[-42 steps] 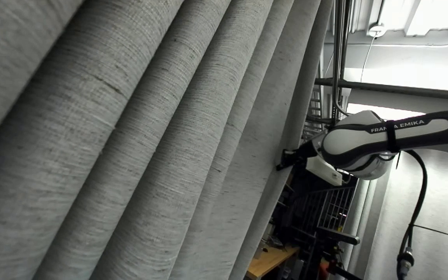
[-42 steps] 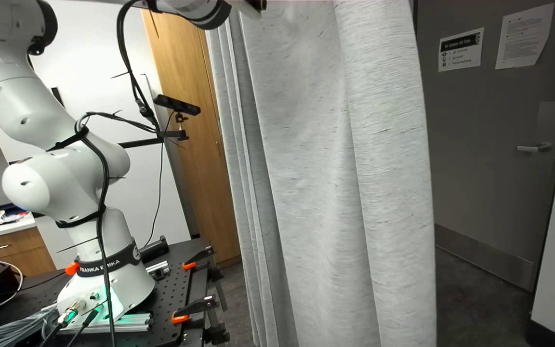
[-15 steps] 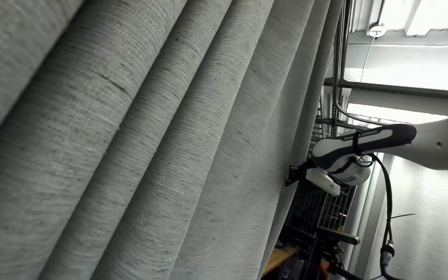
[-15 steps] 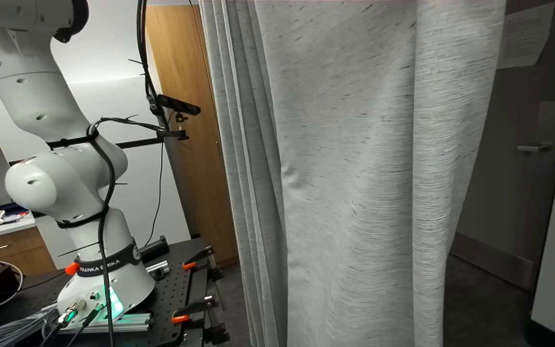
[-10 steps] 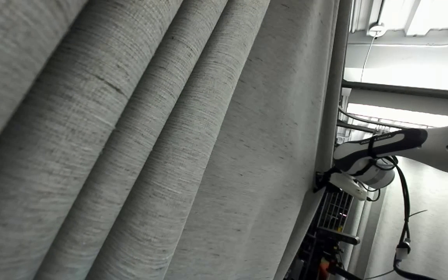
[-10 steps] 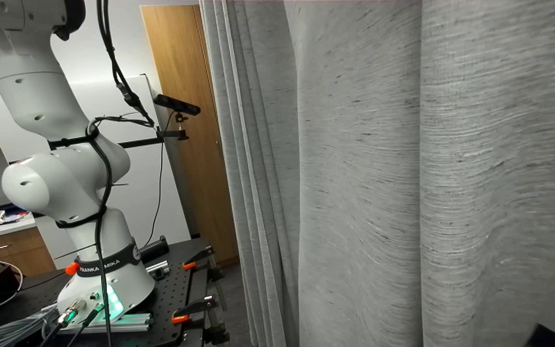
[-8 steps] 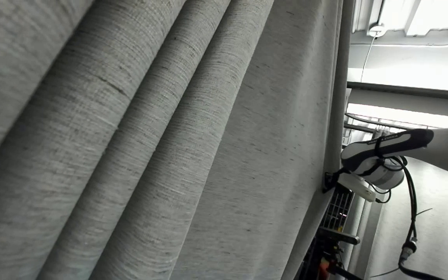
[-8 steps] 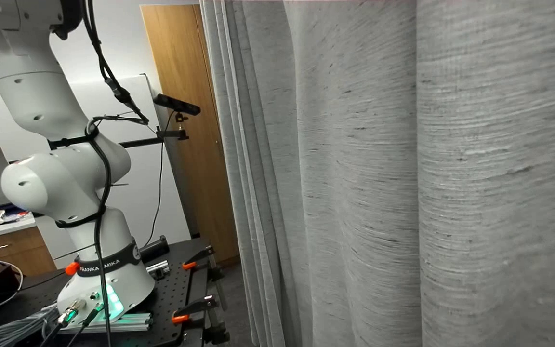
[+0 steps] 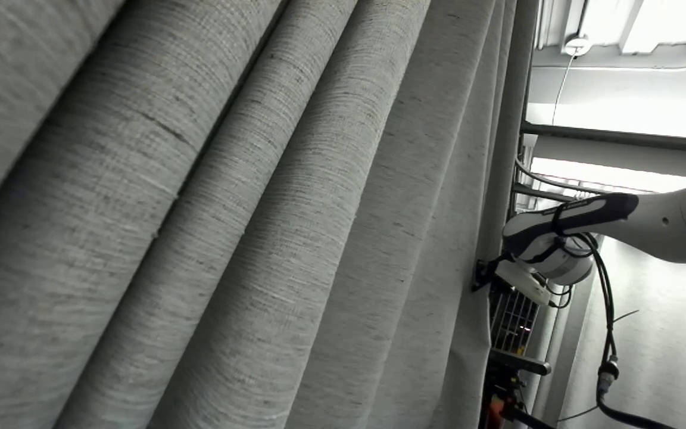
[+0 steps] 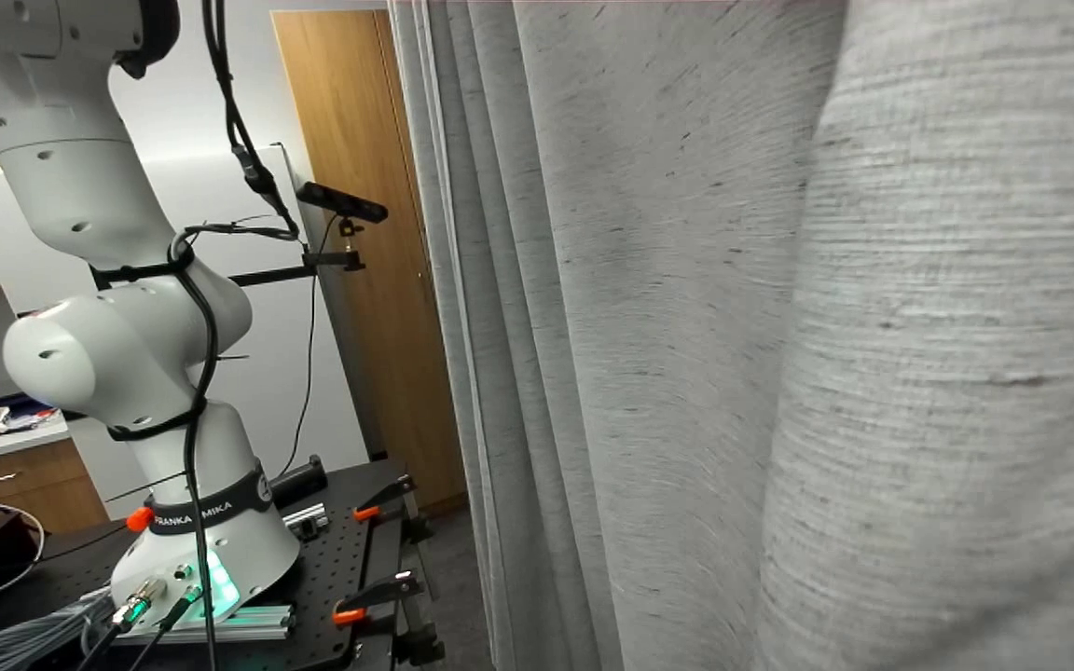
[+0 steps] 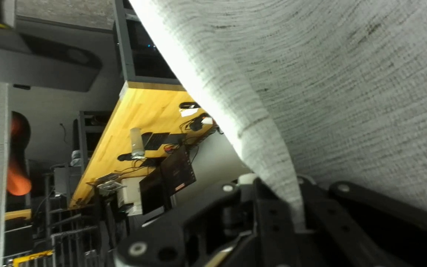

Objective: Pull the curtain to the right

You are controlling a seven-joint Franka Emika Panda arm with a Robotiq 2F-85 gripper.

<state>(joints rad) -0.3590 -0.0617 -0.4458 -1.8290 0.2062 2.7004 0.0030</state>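
The gripper (image 11: 294, 205) is clamped on the edge of the grey curtain (image 11: 347, 111), the cloth pinched between its black fingers (image 11: 271, 205). In both exterior views the curtain hangs in long folds (wide ones, with dark flecks in the weave). In an exterior view the arm (image 10: 127, 345) stands on a black counter (image 10: 343, 508), and the curtain hangs to the right of both.

The curtain (image 11: 347, 92) blocks one side of the fingers (image 11: 337, 224); room toward the desk (image 11: 139, 107) seems open.
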